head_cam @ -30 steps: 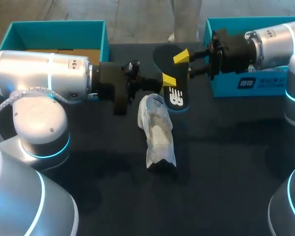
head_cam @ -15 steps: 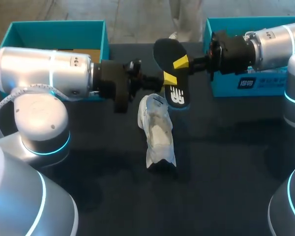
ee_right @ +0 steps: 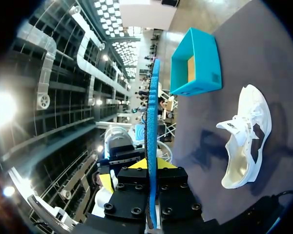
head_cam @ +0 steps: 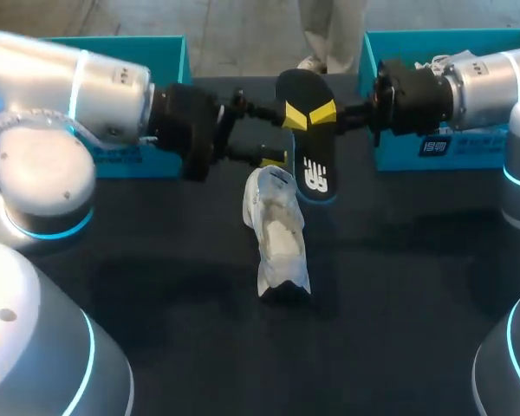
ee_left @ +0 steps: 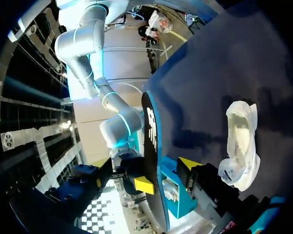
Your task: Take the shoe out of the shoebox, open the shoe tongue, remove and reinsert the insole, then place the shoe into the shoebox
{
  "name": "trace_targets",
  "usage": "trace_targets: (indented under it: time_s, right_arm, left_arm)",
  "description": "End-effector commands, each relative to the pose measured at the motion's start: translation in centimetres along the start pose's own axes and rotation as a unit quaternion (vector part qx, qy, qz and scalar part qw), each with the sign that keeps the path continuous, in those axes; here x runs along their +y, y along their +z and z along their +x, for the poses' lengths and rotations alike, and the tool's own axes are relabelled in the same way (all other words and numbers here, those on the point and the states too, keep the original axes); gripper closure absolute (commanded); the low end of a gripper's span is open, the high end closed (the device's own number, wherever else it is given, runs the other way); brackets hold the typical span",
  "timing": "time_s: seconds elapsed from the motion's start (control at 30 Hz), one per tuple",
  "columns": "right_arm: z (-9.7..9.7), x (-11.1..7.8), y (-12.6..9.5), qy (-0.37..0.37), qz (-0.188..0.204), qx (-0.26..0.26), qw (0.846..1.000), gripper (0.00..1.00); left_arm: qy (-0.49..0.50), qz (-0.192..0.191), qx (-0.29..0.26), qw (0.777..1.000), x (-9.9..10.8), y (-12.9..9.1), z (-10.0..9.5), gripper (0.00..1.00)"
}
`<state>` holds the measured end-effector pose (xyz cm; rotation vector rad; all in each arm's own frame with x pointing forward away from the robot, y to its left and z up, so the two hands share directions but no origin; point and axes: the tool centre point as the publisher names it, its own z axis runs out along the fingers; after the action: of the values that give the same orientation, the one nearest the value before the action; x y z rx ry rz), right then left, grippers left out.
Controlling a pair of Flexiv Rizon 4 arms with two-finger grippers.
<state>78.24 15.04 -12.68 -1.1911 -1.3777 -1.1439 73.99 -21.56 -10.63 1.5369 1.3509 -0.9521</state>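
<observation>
Dark worktop [head_cam: 399, 286], head view: white shoe [head_cam: 277, 234] lying mid-worktop, outside left shoebox [head_cam: 184, 65] and right shoebox [head_cam: 390, 154]. Black insole [head_cam: 312, 165] raised over shoe's far end, probably lined up for reinsertion. Right gripper [head_cam: 325, 113] gripping insole, far finger hidden behind it.

Left wrist view: left gripper [ee_left: 167, 174] spread wide, straddling insole, one tip clearly apart.

Right wrist view: insole edge-on, pinched between fingers; shoe interior plainly visible.

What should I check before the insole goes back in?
1. Right pincer shut on insole: ok.
2. Left pincer gripping insole: not ok, it is open, with a gap on one side.
3. Shoe lying free on table, nothing touching it: ok.
4. Shoe opening uncovered: ok.
5. Tongue pulled back enough: cannot tell.
</observation>
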Motion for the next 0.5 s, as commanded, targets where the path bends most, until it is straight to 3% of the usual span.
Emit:
trace_targets:
  time_s: [0.03, 0.5]
  right_arm:
    - [-0.3, 0.1, 0.1, -0.001, 0.001, 0.001, 1.000, 1.00]
    - [-0.8, 0.1, 0.6, 0.003, 0.005, 0.003, 1.000, 1.00]
  left_arm:
    - [0.005, 0.023, 0.087, 0.996, 0.5, -2.3, -0.9, 0.00]
    - [-0.007, 0.029, 0.273, 0.961, 1.6, -3.9, -2.0, 0.00]
